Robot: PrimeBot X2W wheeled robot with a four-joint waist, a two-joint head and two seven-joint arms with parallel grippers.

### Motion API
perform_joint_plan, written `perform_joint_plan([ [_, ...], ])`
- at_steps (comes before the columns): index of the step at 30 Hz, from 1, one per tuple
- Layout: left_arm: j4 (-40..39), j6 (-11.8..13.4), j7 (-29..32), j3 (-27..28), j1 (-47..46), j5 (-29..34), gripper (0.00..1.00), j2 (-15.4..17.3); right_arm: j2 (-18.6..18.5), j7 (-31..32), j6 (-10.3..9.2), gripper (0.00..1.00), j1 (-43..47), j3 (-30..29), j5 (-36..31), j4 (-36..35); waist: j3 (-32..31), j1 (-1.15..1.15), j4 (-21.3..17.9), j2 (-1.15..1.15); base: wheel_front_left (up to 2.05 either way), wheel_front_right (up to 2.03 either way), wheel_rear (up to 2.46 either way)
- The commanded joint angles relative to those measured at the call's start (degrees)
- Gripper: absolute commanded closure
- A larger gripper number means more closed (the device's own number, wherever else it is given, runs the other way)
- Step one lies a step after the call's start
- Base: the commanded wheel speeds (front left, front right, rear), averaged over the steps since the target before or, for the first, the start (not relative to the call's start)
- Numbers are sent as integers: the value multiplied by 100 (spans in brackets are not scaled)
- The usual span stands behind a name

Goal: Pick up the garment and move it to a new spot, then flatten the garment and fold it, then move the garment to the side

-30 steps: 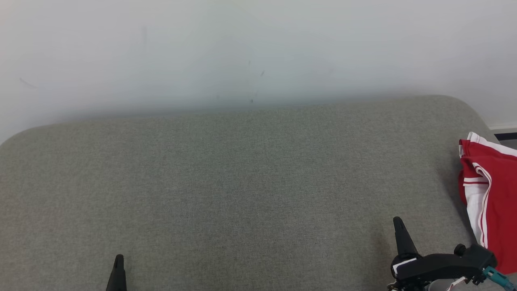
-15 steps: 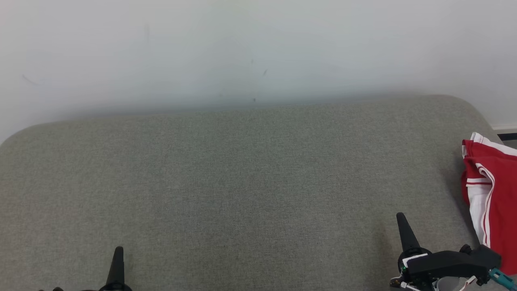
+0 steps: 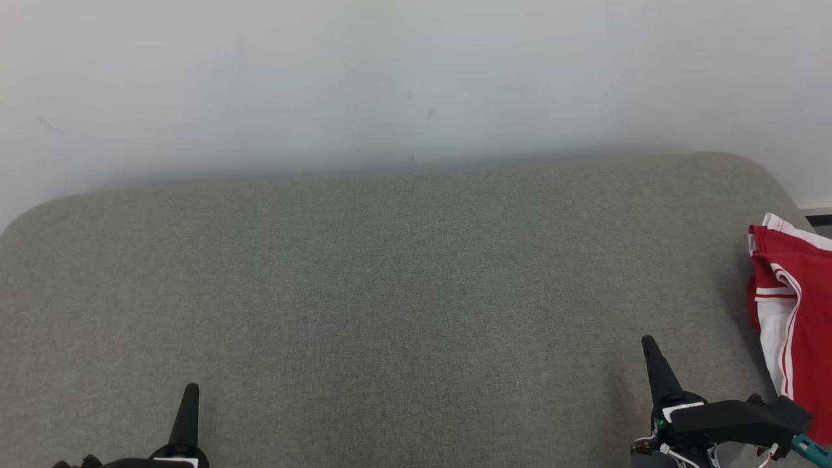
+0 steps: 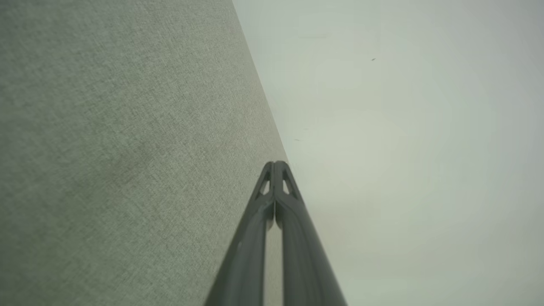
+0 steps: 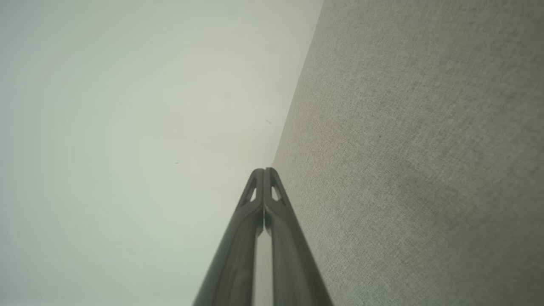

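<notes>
The garment (image 3: pixel 803 325) is lying at three o'clock on the cushion (image 3: pixel 390 292). The left end effector (image 3: pixel 190 393) and right end effector (image 3: pixel 650 348) are sitting pinched closed, empty.

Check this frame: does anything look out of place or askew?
The garment lies at the cushion's far right edge, its layers uneven rather than squared, and the head view's border cuts it off. Nothing else stands out.
</notes>
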Motion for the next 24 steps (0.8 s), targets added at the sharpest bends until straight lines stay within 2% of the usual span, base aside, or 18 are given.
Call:
perform_joint_plan([
  [1,-66,-26,43,23,-120,-182,100,23,1,46,-8,100,21,-23,170,-74,3,0,6,0,0,0,0],
  [24,-163,-81,301,81,-242,-1167,100,25,3,301,-10,100,48,-123,1249,-279,40,0,71,0,0,0,0],
])
